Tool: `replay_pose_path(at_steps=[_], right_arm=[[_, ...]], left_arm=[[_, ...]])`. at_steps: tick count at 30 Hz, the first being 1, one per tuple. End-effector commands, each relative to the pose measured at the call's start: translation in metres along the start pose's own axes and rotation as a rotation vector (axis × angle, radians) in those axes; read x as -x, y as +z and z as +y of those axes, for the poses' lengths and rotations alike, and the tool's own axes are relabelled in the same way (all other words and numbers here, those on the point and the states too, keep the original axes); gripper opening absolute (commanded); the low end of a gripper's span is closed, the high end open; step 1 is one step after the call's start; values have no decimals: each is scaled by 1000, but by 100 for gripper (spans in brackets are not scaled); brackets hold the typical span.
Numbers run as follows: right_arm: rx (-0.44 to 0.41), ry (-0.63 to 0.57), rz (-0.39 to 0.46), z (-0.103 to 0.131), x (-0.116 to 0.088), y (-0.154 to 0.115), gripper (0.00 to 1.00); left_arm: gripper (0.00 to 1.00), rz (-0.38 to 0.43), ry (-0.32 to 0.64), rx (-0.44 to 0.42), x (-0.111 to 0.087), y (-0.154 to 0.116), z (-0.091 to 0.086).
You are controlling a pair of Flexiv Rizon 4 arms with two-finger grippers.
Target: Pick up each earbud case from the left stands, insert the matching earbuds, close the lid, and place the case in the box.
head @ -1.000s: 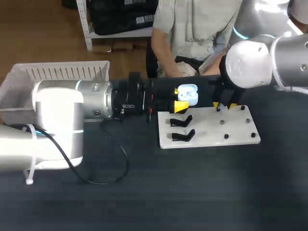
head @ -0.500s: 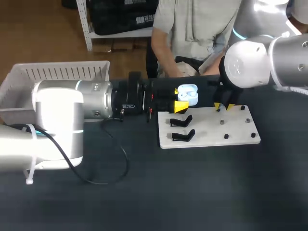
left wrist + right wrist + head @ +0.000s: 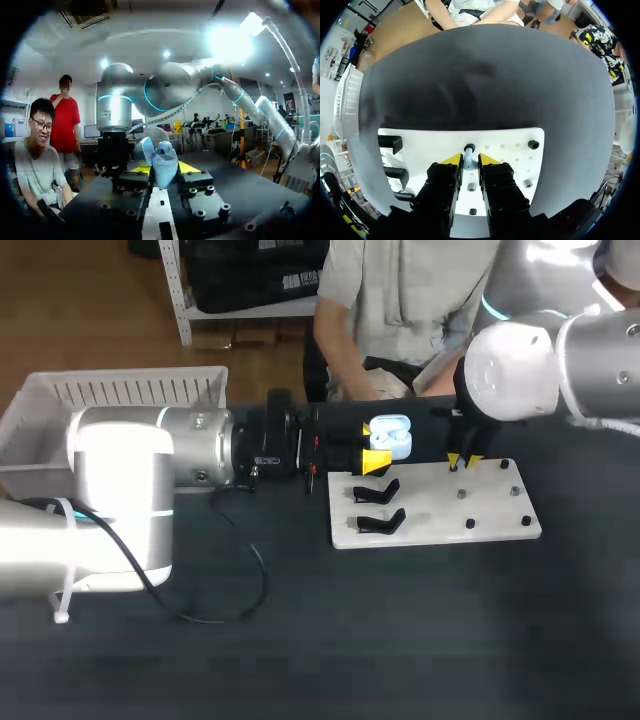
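Roughly midway, by the look of it. Holding the earbud case (image 3: 392, 436), lid open, clenched between the left gripper's (image 3: 164, 171) fingers, off the black stands (image 3: 378, 490) and above the tabletop's white board (image 3: 500, 525). Straddling an earbud (image 3: 468, 156) on its peg with the right gripper (image 3: 470, 160); cannot tell whether gripped. Left to do: inserting, closing the lid, placing in the box (image 3: 120, 390).

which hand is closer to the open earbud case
Left. The left hand is shut on the earbud case; the right hand sits apart from it, over the white board.
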State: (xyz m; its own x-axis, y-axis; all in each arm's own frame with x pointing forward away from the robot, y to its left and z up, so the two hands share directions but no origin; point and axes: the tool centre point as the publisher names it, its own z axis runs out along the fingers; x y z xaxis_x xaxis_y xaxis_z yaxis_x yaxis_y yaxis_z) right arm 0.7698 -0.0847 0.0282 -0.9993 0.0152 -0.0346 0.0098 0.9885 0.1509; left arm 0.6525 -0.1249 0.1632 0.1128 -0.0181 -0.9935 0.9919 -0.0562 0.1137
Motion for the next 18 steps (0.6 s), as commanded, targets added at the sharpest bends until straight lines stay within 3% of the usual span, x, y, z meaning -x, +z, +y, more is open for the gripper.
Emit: replay_pose_path(at_steps=[1,8,18], right_arm=[[-2,1,-3,1,-3,-9,0],[9,-1,-27,-3,-18,-40,0],[27,-2,-85,-18,-60,-119,0]], left_arm=[[0,-1,1,1,0,0,0],[0,-1,1,1,0,0,0],[0,-1,1,1,0,0,0]])
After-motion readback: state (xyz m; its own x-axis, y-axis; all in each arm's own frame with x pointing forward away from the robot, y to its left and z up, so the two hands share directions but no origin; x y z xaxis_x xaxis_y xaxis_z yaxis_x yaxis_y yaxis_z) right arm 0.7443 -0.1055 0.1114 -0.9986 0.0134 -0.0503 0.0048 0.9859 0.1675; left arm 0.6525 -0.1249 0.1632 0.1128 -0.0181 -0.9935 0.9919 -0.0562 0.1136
